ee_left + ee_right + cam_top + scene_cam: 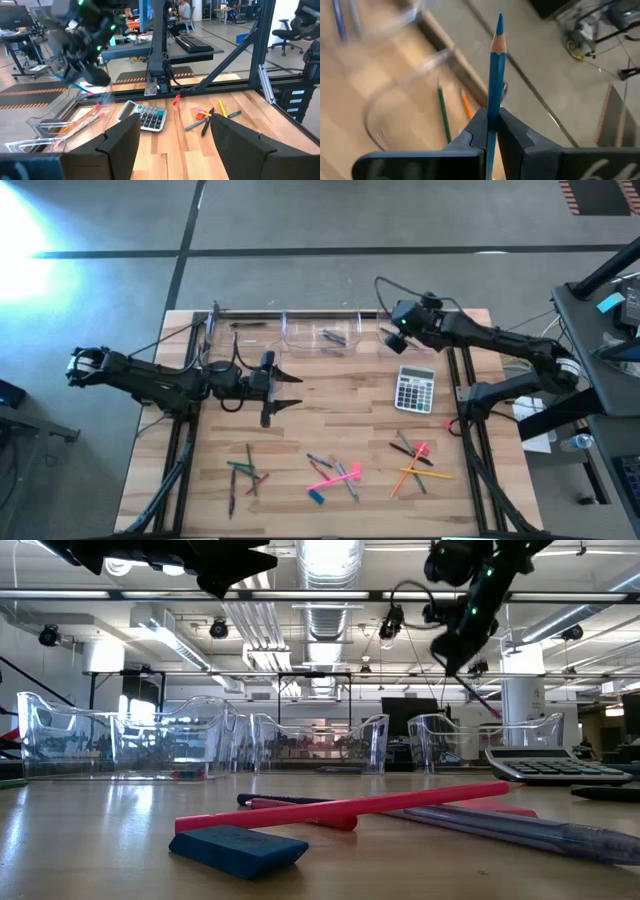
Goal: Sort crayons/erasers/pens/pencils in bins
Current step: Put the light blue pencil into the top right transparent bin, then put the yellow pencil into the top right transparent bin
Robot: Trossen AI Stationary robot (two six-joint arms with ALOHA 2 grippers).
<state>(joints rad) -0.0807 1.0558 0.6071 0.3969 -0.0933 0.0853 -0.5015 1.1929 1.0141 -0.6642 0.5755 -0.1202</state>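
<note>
Work surface: light wooden table [330,430] with plank seams, framed by dark rails; grey floor with dark seam lines around it.

Back edge of the table: a row of clear bins [325,332]. The wrist view of the right arm shows a green and an orange pencil lying inside the bin below it [410,107]. The low view shows the row standing upright, side by side, along the far edge.

Grey calculator [414,389] lies flat, right of centre, just in front of the rightmost bin.

Front half of the table: three loose clusters of sticks, well apart. Left cluster mostly green and dark [243,471]; middle cluster with pink sticks [335,473] and a blue eraser [316,497] at its near end; right cluster orange, pink and dark [415,461].

Left gripper [290,391]: over bare wood left of centre, jaws spread wide, nothing between them.

Right gripper [392,339]: above the rightmost bin, jaws pinched tight on a blue pencil [496,75], tip pointing away from the wrist.

Room: the low view shows an open ceiling with ducts, pipes and strip lights. The left wrist view shows desks, a keyboard, office chairs and a seated person far back.
</note>
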